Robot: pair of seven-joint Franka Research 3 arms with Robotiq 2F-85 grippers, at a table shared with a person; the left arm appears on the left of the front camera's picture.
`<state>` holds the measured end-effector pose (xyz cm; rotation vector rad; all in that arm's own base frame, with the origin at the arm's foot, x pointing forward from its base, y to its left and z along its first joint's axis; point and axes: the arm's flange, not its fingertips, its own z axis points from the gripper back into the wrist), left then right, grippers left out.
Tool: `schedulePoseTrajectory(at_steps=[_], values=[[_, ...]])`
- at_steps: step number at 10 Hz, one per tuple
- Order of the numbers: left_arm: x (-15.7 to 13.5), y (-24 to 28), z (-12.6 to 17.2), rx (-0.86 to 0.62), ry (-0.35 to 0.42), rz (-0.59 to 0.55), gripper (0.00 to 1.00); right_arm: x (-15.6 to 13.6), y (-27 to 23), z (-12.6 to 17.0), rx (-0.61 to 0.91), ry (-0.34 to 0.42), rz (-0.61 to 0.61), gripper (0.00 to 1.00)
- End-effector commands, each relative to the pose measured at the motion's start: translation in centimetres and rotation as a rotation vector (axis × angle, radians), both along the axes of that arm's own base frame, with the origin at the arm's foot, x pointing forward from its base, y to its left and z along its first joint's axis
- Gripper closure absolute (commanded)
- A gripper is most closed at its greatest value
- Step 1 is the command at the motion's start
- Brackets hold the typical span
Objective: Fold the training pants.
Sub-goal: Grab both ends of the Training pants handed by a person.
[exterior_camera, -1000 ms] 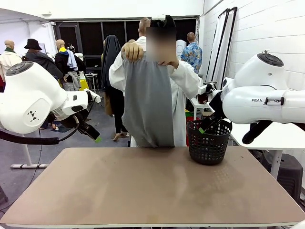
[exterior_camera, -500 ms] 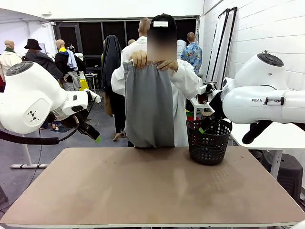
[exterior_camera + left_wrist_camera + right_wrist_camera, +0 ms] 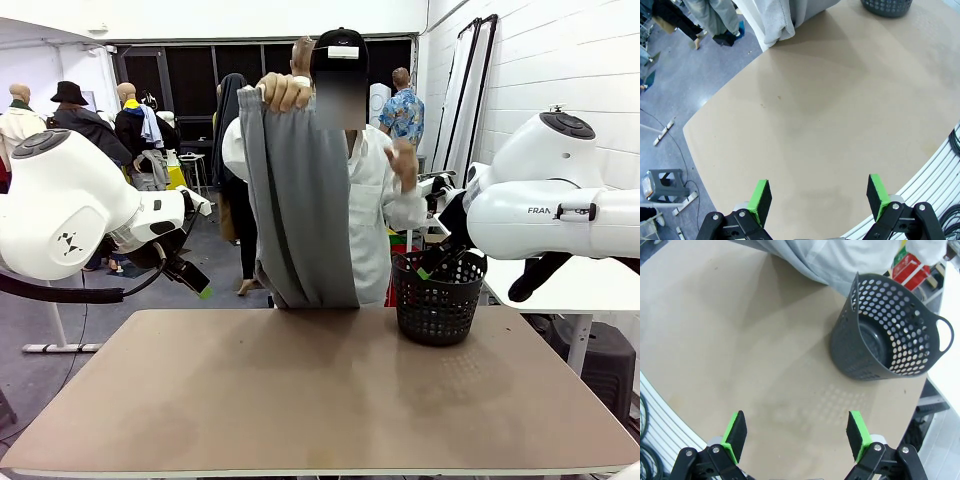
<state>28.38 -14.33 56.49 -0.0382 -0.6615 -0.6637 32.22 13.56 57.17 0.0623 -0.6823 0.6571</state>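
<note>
Left tool (image 3: 818, 197): released, green pads wide apart, nothing between them. It hangs over bare bench (image 3: 320, 400), well apart from the black perforated basket (image 3: 437, 300), on the robot's-left side of it.

Right tool (image 3: 795, 432): also released and gripping nothing. It is near the basket, which sits ahead of it in the right wrist view. The basket's interior is empty.

Training pants (image 3: 305, 200): light grey, off the bench and hanging lengthwise from the person's raised hand (image 3: 285, 92), which grips the upper end. The bottom fold reaches the bench's far edge, just beside the basket on its robot's-left side. Contact with the bench cannot be judged. The person's other hand (image 3: 405, 160) is free, above the basket.
</note>
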Motion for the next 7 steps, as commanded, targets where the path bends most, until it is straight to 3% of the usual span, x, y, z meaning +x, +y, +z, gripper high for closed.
schedulePoseTrajectory(at_steps=[1,7], values=[[0.06,-0.01,0.07,0.004,-0.012,-0.001,0.0,0.14,0.09,0.0,0.004,-0.009,0.0,0.0],[0.06,-0.01,0.07,0.004,-0.012,-0.001,0.0,0.14,0.09,0.0,0.004,-0.009,0.0,0.0]])
